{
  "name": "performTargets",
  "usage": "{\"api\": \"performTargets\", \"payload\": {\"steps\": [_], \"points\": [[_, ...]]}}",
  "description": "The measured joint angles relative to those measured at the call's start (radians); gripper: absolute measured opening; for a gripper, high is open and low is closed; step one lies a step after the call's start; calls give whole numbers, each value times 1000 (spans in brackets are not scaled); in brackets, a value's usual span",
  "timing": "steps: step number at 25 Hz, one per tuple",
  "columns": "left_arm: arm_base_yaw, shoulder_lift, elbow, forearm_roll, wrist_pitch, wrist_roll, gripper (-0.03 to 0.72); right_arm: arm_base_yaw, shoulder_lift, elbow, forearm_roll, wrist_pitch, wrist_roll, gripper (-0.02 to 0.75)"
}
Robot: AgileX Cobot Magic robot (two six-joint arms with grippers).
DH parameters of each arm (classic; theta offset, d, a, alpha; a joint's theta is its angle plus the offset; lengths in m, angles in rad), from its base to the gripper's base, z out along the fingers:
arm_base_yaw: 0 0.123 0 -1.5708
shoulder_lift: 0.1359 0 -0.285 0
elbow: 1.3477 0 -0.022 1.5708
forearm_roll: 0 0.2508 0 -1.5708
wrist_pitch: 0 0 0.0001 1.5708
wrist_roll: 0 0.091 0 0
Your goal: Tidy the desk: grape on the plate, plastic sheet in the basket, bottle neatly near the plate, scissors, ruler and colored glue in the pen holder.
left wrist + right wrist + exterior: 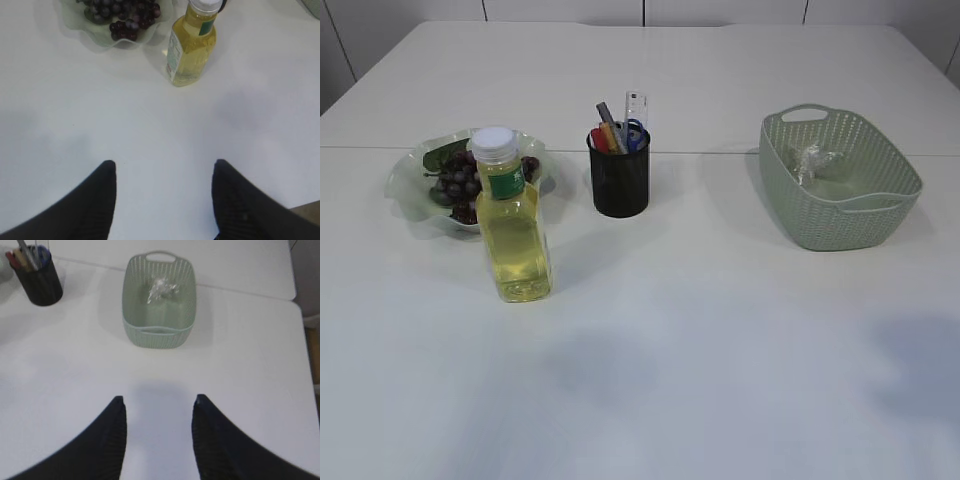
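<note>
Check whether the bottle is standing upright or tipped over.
Upright. The bottle stands on its base on the table, white cap on top, just in front of the plate of grapes.

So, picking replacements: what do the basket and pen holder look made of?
Basket: probably matte molded plastic, pale green, with a woven-look perforated wall and molded handles. Pen holder: likely black metal mesh, judging by its fine grid texture, though plastic can't be ruled out.

Left gripper [164,172] and right gripper [159,407] each show 2 black, finely ribbed, tapering jaws.
</note>
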Motion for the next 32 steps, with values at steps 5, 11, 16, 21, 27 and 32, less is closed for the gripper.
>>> {"api": "performTargets", "payload": {"steps": [5,11,16,21,27,32], "points": [[0,-159,53,7,6,-3,447,0,-221,35,-21,44,5,351],[0,-339,206,17,17,-19,447,0,-411,93,46,120,1,351],[0,-526,327,-26,23,-28,447,0,-582,190,184,125,-12,350],[0,-714,397,-32,25,-30,446,0,-725,315,221,127,-16,350],[-2,-832,478,-32,30,-30,438,0,-733,458,243,132,-38,350],[-2,-832,509,3,9,-30,435,0,-733,548,242,50,-56,350]]}}
